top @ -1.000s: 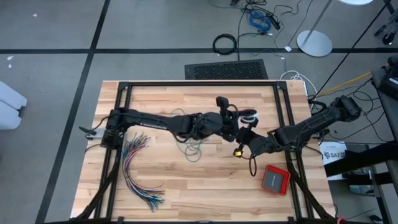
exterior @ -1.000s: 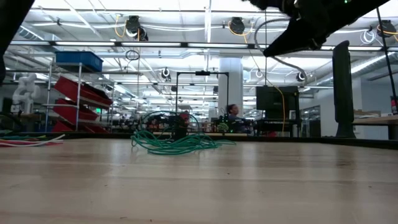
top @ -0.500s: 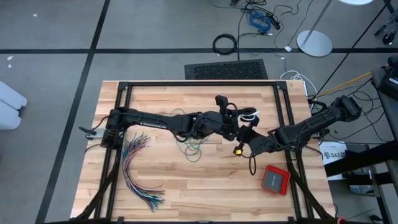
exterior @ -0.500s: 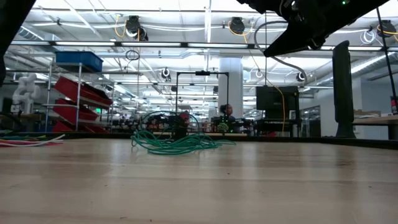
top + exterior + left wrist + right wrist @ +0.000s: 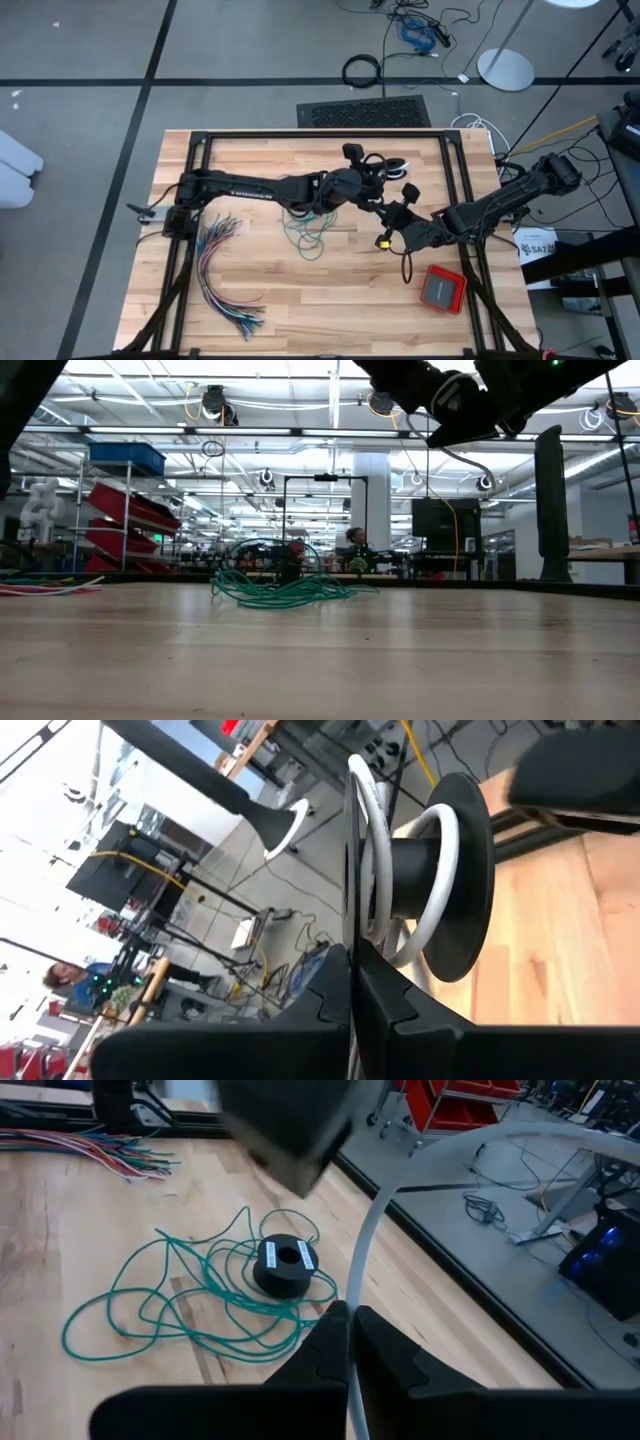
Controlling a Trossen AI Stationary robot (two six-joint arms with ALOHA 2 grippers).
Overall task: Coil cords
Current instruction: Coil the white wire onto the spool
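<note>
Over the far-middle part of the worktop [image 5: 300, 320], raised off the wood: left tool [image 5: 355, 970] and right tool [image 5: 345, 1320], close together, left arm reaching in from the left edge, right arm from the right edge. Left tool pinched narrow on the thin rim of a black spool [image 5: 440, 880] wound with a few white turns, holding it in the air. Right tool clamped tight on the white tail end [image 5: 365, 1250], arching up and away from the fingertips. Nearer the middle of the worktop, lying loose in untidy overlapping loops: teal-green cord [image 5: 308, 228], flat on the wood, touched by neither tool. Set among those loops, flat on its side: a second black spool [image 5: 287, 1265]. Along the left edge, fanned toward the near-left corner: bundle of many-coloured wires [image 5: 222, 270], apart from the teal-green cord. Close to the near-right corner: small red box [image 5: 442, 288].
</note>
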